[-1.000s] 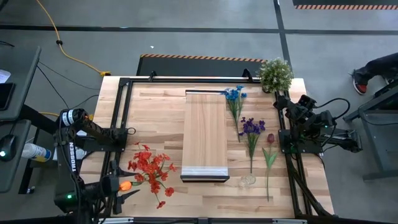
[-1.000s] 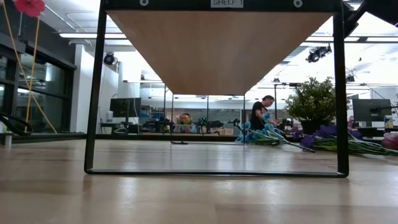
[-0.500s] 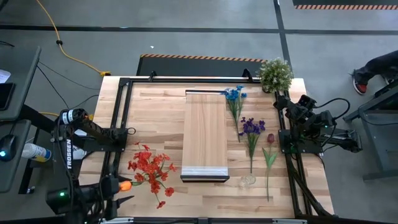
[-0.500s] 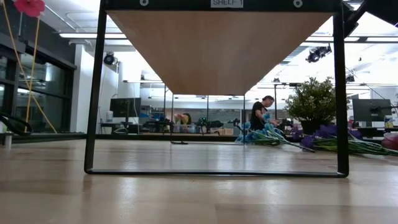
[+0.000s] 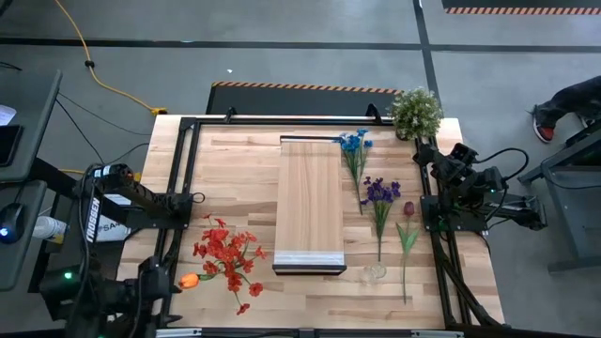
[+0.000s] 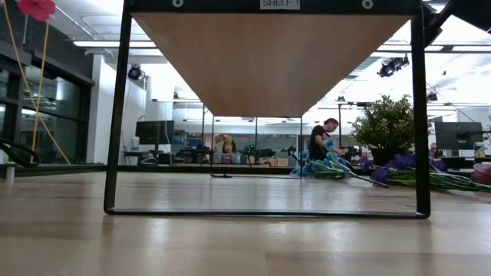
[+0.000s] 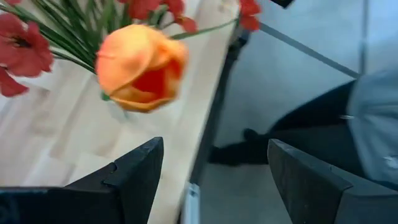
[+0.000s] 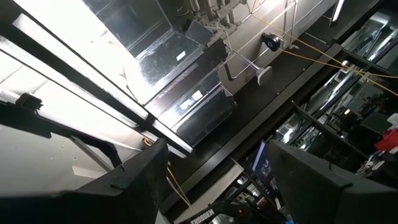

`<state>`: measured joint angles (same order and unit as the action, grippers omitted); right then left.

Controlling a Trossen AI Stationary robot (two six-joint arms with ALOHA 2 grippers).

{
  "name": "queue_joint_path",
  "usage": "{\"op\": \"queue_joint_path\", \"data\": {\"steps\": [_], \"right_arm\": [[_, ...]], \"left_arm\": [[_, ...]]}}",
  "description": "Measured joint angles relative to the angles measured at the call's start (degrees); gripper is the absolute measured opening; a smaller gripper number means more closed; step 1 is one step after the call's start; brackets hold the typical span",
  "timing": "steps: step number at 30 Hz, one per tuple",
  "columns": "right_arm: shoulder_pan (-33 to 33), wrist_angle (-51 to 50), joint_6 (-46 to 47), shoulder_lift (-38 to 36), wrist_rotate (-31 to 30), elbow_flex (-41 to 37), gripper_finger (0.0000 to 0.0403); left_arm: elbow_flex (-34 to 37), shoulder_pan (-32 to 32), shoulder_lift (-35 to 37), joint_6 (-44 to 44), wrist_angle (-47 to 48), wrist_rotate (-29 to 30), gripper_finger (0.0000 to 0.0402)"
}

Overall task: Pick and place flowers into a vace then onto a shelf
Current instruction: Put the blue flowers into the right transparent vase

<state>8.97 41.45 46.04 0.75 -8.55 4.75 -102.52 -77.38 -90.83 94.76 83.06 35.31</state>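
Slatted pale wood makes up the surface (image 5: 235, 160), framed by dark rails, with grey floor all round it. Down the middle stands the shelf (image 5: 309, 202), a long smooth plank of light wood with a whitish strip at its near end, raised on a thin black frame; open wood lies on both sides of it.

My left jaws (image 5: 164, 282) hang at the near-left corner, fingers apart with nothing between them, right beside an orange flower (image 7: 140, 65) with soft folded petals. Next to it sprawl the red flowers (image 5: 228, 255) on thin green stems.

My right jaws (image 5: 424, 158) wait at the right edge, fingers spread and empty, pointing upward. Between them and the shelf lie a blue flower (image 5: 353, 143), a purple flower (image 5: 380, 192) and a dark-red flower (image 5: 408, 208) with a leaf stem, heads toward the far edge. A bushy potted plant (image 5: 416, 112) stands in the far-right corner.
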Motion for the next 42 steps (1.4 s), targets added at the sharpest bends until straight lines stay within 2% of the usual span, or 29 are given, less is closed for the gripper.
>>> {"op": "queue_joint_path", "data": {"steps": [9,14,25,28,31,36,42], "right_arm": [[-0.02,0.00,0.00,0.00,-0.03,0.00,0.0266],[-0.02,0.00,-1.04,-0.01,0.10,0.00,0.0268],[-0.02,-0.07,-8.46,0.00,-0.33,0.00,0.0267],[0.00,-0.09,-10.27,0.00,-0.52,0.00,0.0266],[0.00,-0.79,-13.08,-0.01,-0.63,0.36,0.0268],[-0.02,-13.49,-19.14,0.45,-1.60,7.37,0.0267],[-0.02,-34.15,-26.04,6.25,-5.56,22.90,0.0266]], "left_arm": [[-11.14,0.03,0.00,-2.82,0.90,-1.36,0.0321],[-18.06,0.09,0.00,-10.01,1.08,1.85,0.0320],[-32.52,0.13,0.05,-36.78,1.00,18.04,0.0321],[-31.66,0.13,1.92,-41.55,0.26,24.69,0.0321],[-31.62,0.13,3.58,-42.03,3.13,32.03,0.0319],[-31.61,0.19,6.14,-42.37,7.03,41.61,0.0321],[-31.61,6.19,8.58,-46.24,7.00,41.53,0.0319]]}}
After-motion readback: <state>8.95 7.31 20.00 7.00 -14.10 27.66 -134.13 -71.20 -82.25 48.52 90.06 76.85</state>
